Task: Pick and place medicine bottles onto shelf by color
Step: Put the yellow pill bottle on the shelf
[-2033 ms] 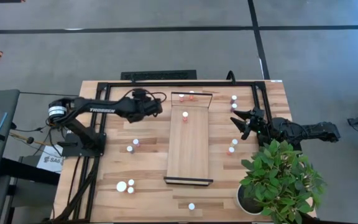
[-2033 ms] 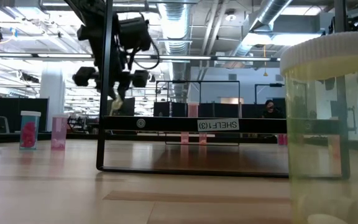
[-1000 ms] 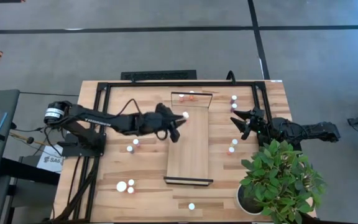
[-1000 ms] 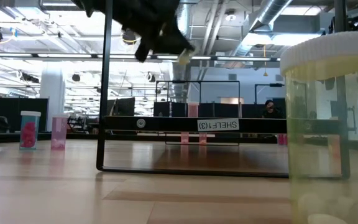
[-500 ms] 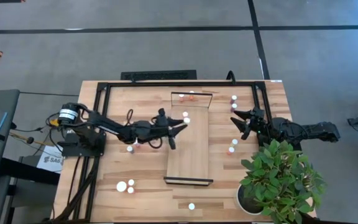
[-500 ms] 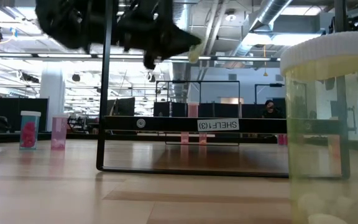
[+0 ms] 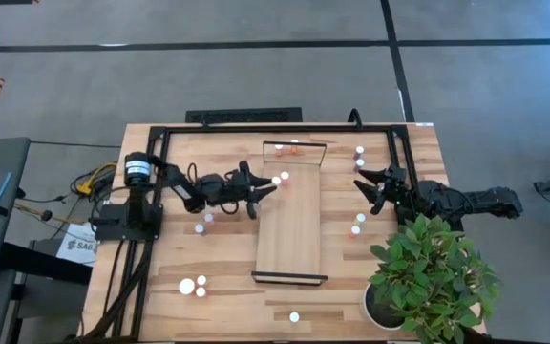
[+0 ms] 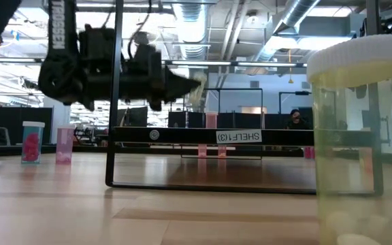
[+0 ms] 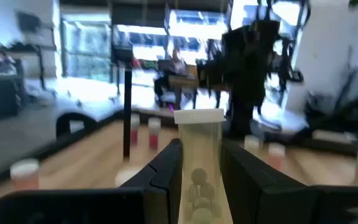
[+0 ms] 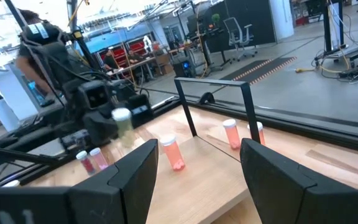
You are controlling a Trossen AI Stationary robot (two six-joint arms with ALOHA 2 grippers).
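Observation:
The shelf [image 7: 289, 225] is a long pale board in the middle of the table. Two reddish medicine bottles [image 7: 287, 148] stand at its far end, and a pink one [image 10: 173, 152] a little nearer. My left gripper [image 7: 264, 186] is level above the shelf's left edge, shut on a pale yellowish bottle with a white cap [image 9: 199, 116]; the low view shows it in the air [image 8: 196, 83]. My right gripper [image 7: 370, 187] rests open at the table's right side, its fingers [image 10: 135, 174] holding nothing. My left gripper pinches the pale bottle's body [image 9: 197, 152] between its two fingers, just below the white cap. The fingers [image 9: 166, 171] lie level and come from the table's left side. The bottle stands upright with its cap up, lifted clear above the shelf.
Loose bottles stand left of the shelf [image 7: 204, 223], near left [image 7: 194, 286], at the near edge [image 7: 294, 316] and right of the shelf [image 7: 357, 225], [image 7: 359, 156]. A potted plant [image 7: 428, 272] fills the near right corner. A black frame [image 7: 275, 127] borders the far side.
My left gripper, shut on the pale bottle, has moved across toward the shelf at about the same height. It has tipped from slanting down to level. The bottle has moved across with it and stays clear of the shelf.

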